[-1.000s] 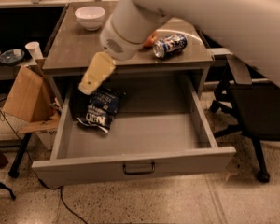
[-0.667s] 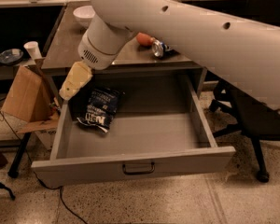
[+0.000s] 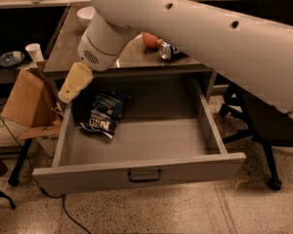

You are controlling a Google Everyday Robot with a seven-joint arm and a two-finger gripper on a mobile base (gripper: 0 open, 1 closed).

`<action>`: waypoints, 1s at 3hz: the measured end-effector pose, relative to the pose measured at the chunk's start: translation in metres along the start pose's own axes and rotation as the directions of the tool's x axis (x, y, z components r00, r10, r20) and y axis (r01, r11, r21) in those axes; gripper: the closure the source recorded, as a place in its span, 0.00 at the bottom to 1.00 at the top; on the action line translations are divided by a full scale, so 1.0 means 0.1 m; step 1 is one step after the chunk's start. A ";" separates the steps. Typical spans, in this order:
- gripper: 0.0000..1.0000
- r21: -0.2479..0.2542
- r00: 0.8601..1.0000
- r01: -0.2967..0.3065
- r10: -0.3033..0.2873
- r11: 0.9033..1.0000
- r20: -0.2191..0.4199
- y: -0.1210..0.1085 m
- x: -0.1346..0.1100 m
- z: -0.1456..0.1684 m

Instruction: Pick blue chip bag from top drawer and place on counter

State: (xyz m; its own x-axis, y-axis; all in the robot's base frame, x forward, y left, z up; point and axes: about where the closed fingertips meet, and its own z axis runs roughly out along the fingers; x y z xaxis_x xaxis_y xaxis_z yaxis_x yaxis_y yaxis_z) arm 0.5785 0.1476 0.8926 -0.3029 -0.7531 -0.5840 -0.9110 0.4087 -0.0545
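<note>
The blue chip bag (image 3: 104,114) lies crumpled in the back left of the open top drawer (image 3: 136,172), white lettering facing up. My gripper (image 3: 74,83) hangs from the big white arm over the drawer's left wall, just left of and above the bag, not touching it. Only its cream-coloured fingers show as one shape. The counter (image 3: 63,48) is the grey-brown top behind the drawer, largely hidden by the arm.
On the counter are a white bowl (image 3: 85,14), an orange object (image 3: 150,39) and a soda can (image 3: 169,50). A cardboard box (image 3: 24,99) stands left of the cabinet, a black chair (image 3: 268,126) at the right. A paper cup (image 3: 33,52) sits on a side surface.
The arm has swung left and lower, carrying the gripper from above the bag to over the drawer's left wall. The bag has not moved.
</note>
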 end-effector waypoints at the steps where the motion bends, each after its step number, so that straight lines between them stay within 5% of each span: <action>1: 0.00 -0.022 0.997 -0.059 0.058 0.998 -0.046 -0.08 0.19 0.44; 3: 0.00 -0.068 0.975 -0.203 0.194 0.977 -0.112 -0.17 0.70 1.07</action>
State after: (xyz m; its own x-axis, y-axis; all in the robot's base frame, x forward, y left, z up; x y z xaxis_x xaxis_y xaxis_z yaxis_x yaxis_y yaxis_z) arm 0.6028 0.1429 0.7664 -0.5037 -0.7121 -0.4891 -0.8475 0.5170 0.1201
